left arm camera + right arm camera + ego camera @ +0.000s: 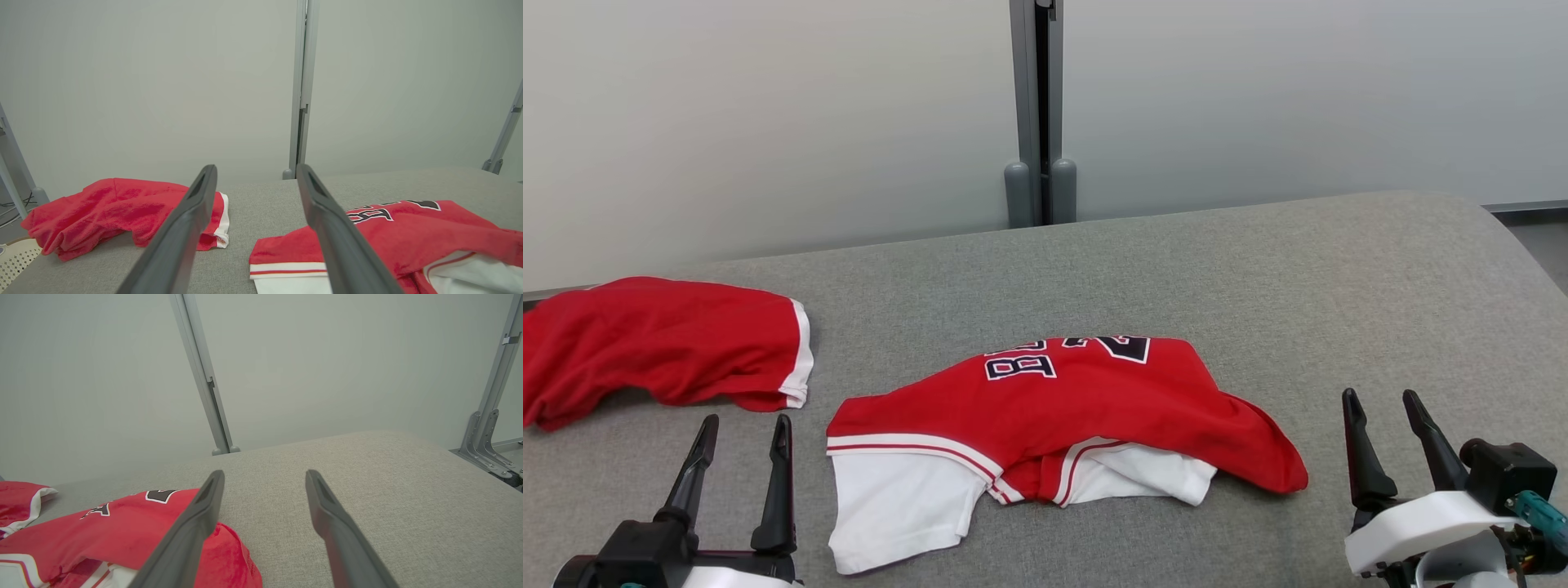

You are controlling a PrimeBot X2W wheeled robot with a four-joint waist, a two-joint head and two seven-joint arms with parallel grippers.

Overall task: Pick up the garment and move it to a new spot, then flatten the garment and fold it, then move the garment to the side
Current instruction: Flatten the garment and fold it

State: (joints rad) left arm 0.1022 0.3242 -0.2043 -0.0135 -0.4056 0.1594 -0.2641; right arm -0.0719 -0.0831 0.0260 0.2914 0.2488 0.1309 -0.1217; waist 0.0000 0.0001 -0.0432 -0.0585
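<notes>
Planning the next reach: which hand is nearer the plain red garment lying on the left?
Left. The left hand sits just in front of the red garment; the right hand is far across, beyond the lettered jersey.

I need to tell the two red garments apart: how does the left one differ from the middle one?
The left garment is nearly all red with one white band; the middle garment has big white panels and dark lettering. The left garment lies by the table's far edge, the middle garment centrally. Both are red and rumpled.
</notes>
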